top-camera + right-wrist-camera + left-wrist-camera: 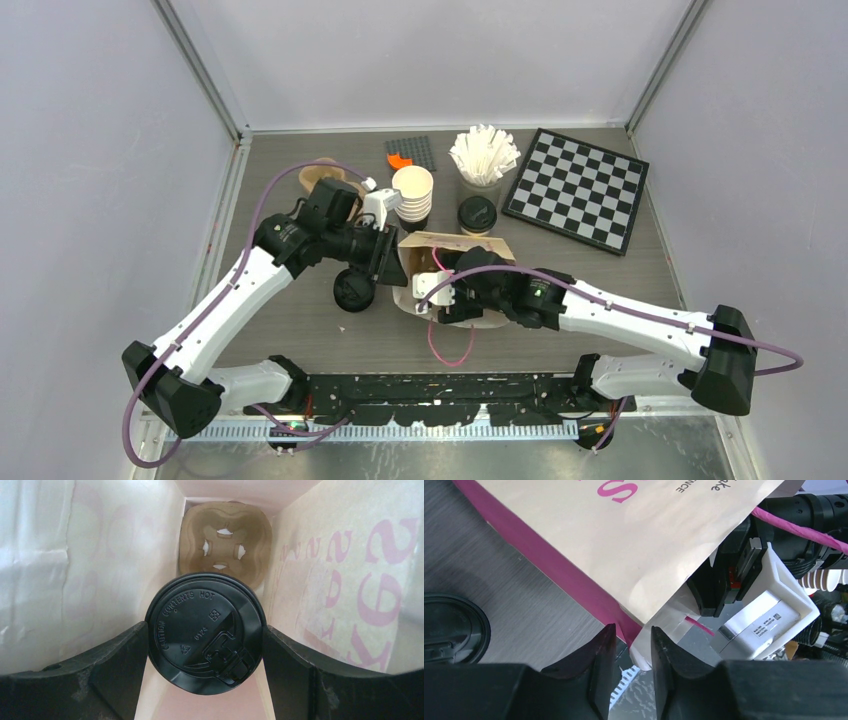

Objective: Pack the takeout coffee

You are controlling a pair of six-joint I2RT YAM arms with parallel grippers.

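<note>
Gripping the coffee [205, 630] from both sides just under its black lid, the right hand [205, 640] is already reaching inside the bag [452, 243], with paper walls close on either side. The lid faces the wrist and the base points away, so the cup's long axis runs with the bag's depth, in line with the hand's own reach. The brown carrier [225, 545] sits at the bottom of the bag, straight ahead and deeper. Its one visible pocket shows beyond the lid toward the far wall, and the rest of it is hidden behind the cup. The coming move looks like a push along that axis, perhaps nudged toward the far wall so the base meets a pocket and not a ridge. How far the base is from the carrier cannot be told. The left hand [629, 655] is at the bag's mouth with its fingers a little apart and a corner of the paper between them. Whether it pinches that corner or merely brackets it I cannot tell. If the corner is loose, the bag may shift as the cup goes down. A second coffee [478, 215] stands on the surface [320, 340] just behind the bag, nearer the right arm's side. A loose lid [353, 292] lies beside the left hand.
</note>
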